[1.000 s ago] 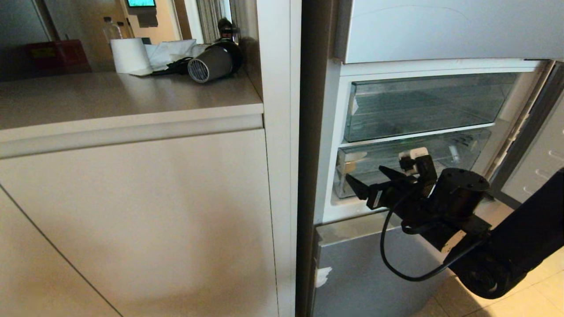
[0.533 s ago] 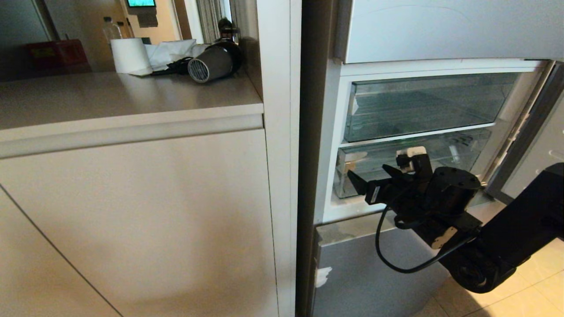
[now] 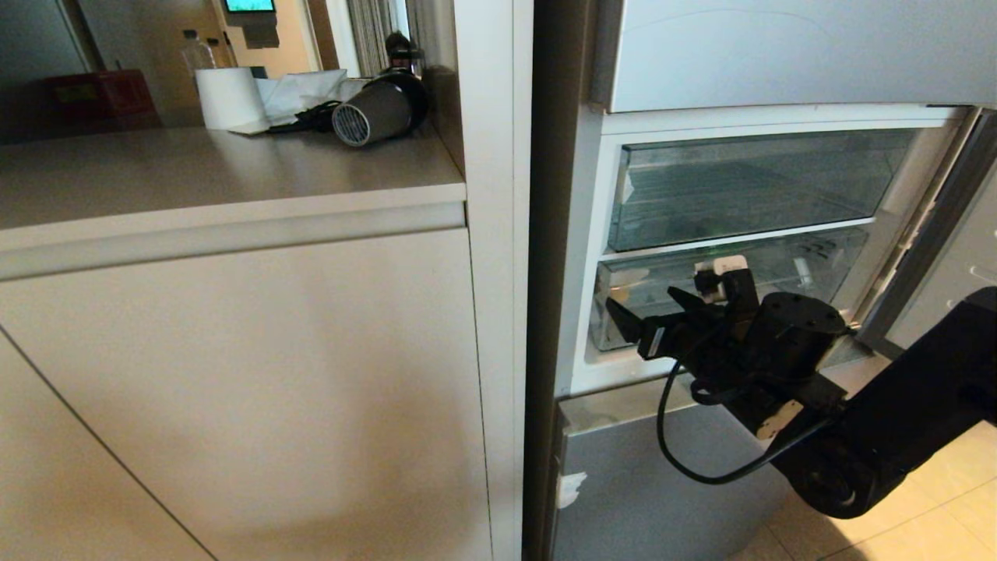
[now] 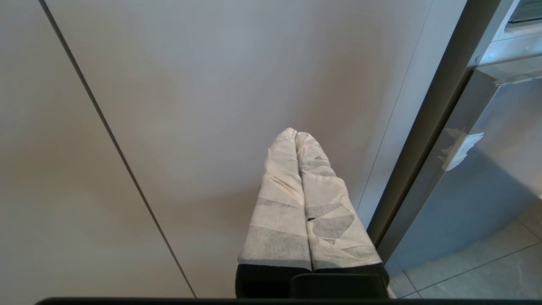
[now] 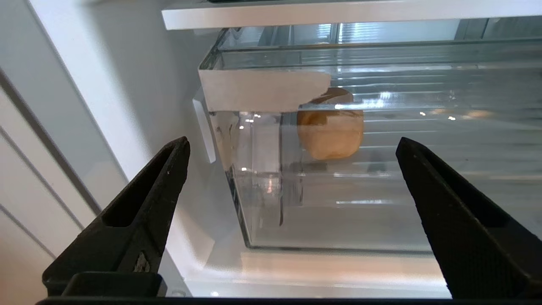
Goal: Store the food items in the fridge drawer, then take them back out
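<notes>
The fridge drawer (image 3: 810,261) is the lower of two see-through bins in the open fridge. Through its clear front wall (image 5: 381,203) I see a tan-brown lump (image 5: 330,127) of food on the ribbed floor near the left end; in the head view it shows faintly (image 3: 621,296). No other food item is in view. My right gripper (image 3: 640,299) hovers just in front of that drawer's left end, open, with nothing between its black fingers (image 5: 292,144). My left gripper (image 4: 295,134), wrapped in white tape, is shut on nothing and faces the beige cabinet door.
An empty upper bin (image 3: 748,187) sits above the drawer. The fridge's silver-blue lower panel (image 3: 646,483) is below my right arm, and the open fridge door (image 3: 962,257) stands at the right. On the counter (image 3: 195,179) lie a white paper roll (image 3: 230,97) and a hair dryer (image 3: 378,109).
My right arm has shifted a little to the left and closer to the drawer front. Its gripper stays open. Nothing else has moved.
</notes>
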